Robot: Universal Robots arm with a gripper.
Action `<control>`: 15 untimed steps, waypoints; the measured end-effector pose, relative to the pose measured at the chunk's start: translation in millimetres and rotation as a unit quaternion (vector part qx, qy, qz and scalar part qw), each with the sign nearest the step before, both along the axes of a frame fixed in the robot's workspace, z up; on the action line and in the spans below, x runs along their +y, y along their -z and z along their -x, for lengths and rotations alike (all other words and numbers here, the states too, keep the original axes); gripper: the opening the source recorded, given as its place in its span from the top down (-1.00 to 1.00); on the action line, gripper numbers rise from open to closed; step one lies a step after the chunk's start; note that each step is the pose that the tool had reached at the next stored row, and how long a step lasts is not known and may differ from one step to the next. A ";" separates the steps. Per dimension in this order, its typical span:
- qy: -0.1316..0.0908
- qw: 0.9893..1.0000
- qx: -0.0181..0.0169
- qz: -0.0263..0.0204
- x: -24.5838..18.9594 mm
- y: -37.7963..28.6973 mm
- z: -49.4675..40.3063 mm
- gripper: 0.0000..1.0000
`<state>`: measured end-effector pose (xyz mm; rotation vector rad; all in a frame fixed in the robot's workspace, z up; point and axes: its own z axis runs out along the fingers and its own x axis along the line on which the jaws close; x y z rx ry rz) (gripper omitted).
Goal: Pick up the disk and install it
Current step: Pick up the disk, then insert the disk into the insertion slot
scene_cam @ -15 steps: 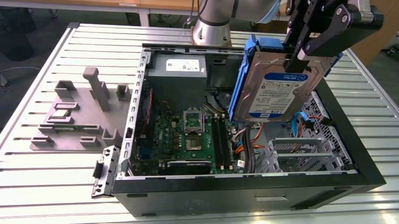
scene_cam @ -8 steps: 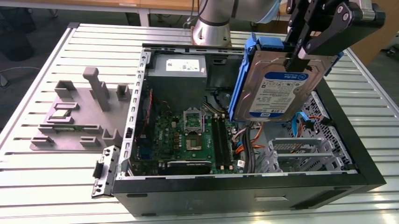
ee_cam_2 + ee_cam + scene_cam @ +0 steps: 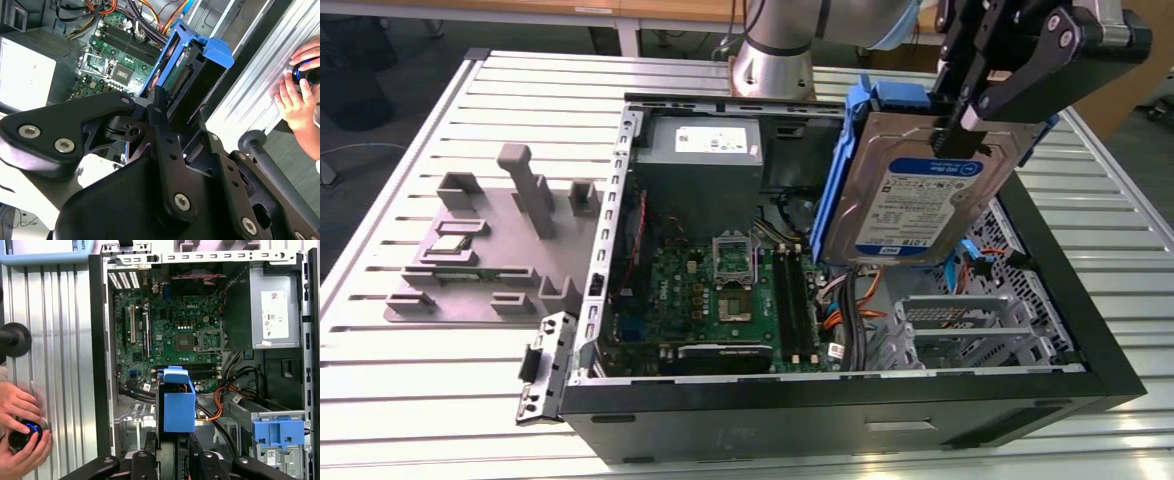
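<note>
The disk (image 3: 923,205) is a silver hard drive with a white-and-blue label, framed by a bright blue carrier. It hangs tilted above the open computer case (image 3: 1067,300), over the side at the exterior view's right. My gripper (image 3: 963,122) is shut on its upper edge, black fingers (image 3: 983,100) clamping from both sides. In the second wrist view the carrier's blue end (image 3: 212,50) juts out past the fingers (image 3: 161,112). In the first wrist view the disk (image 3: 178,410) shows edge-on over the motherboard's lower area, with the gripper (image 3: 172,447) just below it.
Inside the case lie the green motherboard (image 3: 720,290), a grey power-supply box (image 3: 715,145) and a metal drive cage (image 3: 961,322). Another blue bracket (image 3: 278,432) sits in the bay. A grey fixture (image 3: 494,250) stands at the exterior view's left. A person's hands (image 3: 20,420) hold a black knob.
</note>
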<state>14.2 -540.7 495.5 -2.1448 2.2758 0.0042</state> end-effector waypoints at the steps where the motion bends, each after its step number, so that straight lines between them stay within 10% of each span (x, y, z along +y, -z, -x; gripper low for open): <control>1: 0.000 1.000 0.000 0.000 -0.2 0.0 0.0 0.31; 15: 0.000 1.000 0.000 0.000 -1.2 0.0 -0.5 0.31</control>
